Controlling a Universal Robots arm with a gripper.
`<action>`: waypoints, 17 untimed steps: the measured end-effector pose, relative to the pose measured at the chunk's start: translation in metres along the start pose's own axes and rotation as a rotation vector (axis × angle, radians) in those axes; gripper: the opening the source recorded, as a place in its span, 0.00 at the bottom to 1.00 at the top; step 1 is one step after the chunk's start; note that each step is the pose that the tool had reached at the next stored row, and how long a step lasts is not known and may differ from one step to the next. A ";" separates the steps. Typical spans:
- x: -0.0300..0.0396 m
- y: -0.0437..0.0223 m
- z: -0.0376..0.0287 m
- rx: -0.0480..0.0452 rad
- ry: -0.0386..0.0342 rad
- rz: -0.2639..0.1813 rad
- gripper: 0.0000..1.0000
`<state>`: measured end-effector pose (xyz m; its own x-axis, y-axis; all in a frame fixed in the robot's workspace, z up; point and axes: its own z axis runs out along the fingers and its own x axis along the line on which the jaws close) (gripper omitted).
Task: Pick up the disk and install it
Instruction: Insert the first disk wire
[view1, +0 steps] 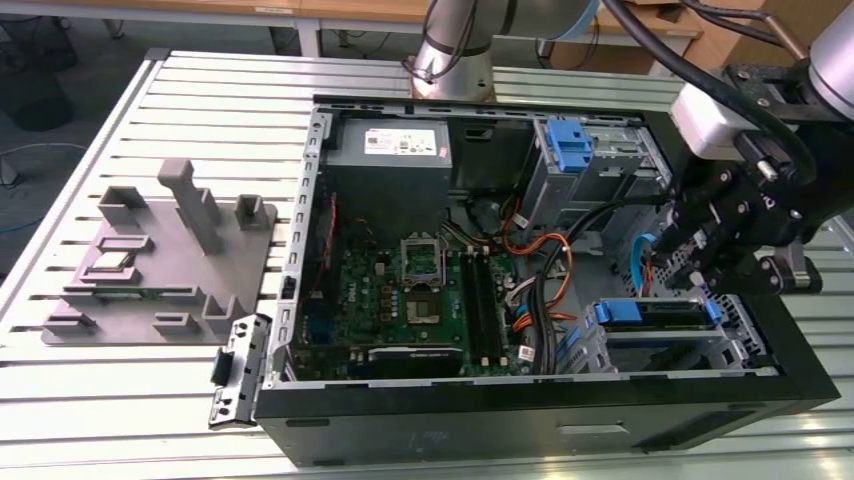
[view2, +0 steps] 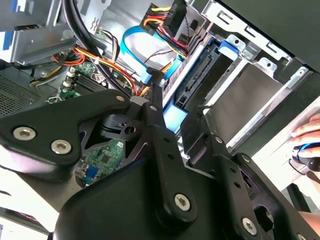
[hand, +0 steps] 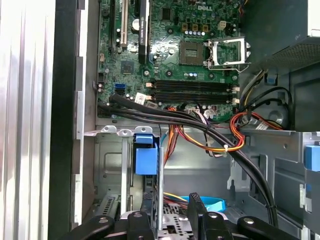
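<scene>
Disk in the computer case (view1: 534, 430)
The disk (view1: 654, 312) stands on edge in a slot at the case's corner on the exterior view's right, probably so it fits snugly; the claw (view1: 714, 278) hovers just above; I cannot tell its grip.

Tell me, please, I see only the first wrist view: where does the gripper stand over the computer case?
Observer: In the exterior view the gripper hangs over the drive cage, at the exterior view's right end of the case.
Operator: And where is the disk?
Observer: The disk, with its blue rails, sits in that cage, just under the gripper in that view.
Operator: Is something beside the case?
Observer: A grey fixture stands on the table, at the exterior view's left.
</scene>
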<state>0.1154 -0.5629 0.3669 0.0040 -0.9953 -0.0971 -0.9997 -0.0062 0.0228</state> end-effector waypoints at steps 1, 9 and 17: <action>-0.0010 0.0000 -0.0002 0.0000 -0.0001 0.000 0.42; -0.0114 0.0000 -0.0009 0.0000 -0.0034 0.000 0.42; -0.0179 0.0000 -0.0025 0.0000 -0.0047 0.000 0.42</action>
<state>0.1155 -0.5453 0.3711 0.0040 -0.9948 -0.1018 -0.9997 -0.0063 0.0228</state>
